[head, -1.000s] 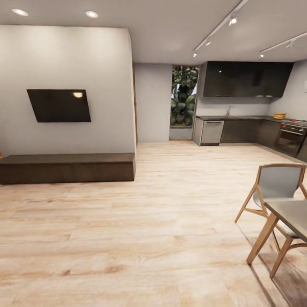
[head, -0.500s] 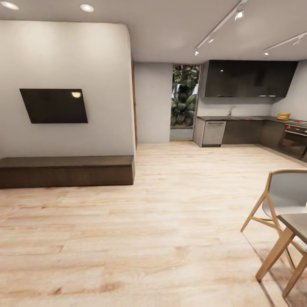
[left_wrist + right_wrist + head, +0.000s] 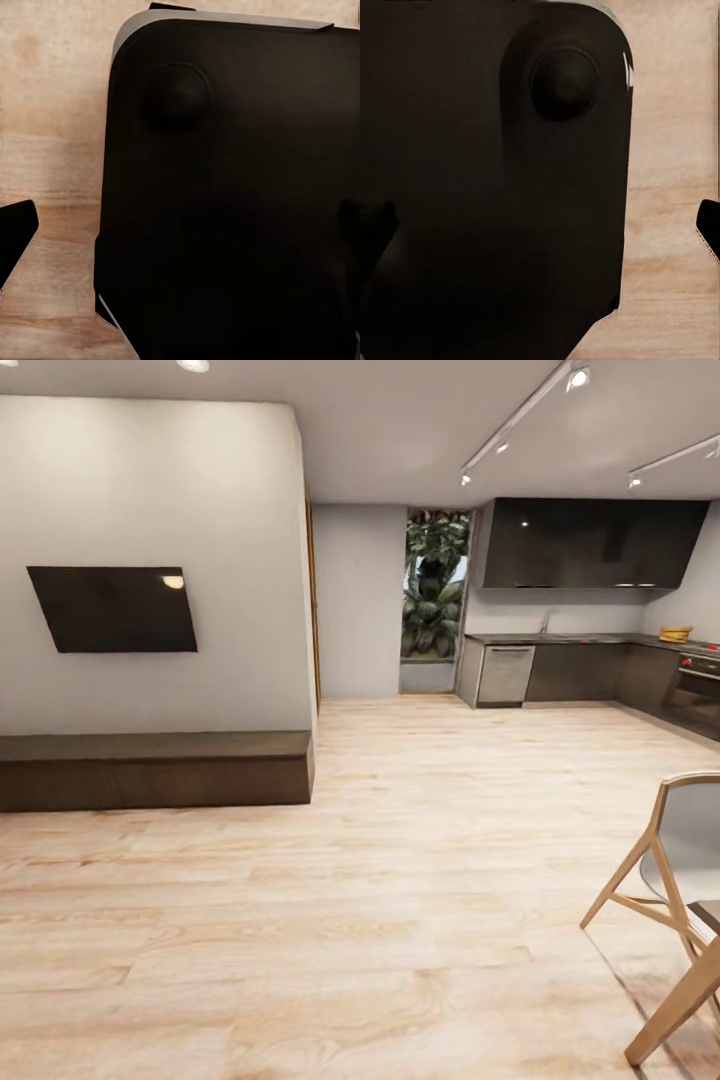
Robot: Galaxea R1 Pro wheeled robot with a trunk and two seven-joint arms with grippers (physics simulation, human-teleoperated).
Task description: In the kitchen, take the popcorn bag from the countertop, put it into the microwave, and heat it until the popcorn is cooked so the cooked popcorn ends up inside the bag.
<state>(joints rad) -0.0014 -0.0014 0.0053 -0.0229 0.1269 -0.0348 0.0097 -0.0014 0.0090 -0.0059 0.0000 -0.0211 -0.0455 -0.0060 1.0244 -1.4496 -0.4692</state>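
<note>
Countertop (image 3: 560,638) lengthwise along far wall (image 3: 560,610)

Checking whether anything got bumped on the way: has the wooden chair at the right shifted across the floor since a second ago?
Cannot tell. The chair sits further right and lower, but the wall TV and bench shifted too, so the camera moved.

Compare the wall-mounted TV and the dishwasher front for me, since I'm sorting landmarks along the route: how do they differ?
The TV is glossy black and hangs on the near white wall; the dishwasher is pale steel and stands on the floor in the far kitchen. The TV is wider than tall, the dishwasher taller than wide. The TV hangs above a dark bench; the dishwasher sits under the countertop. Both are flat rectangular panels.
</note>
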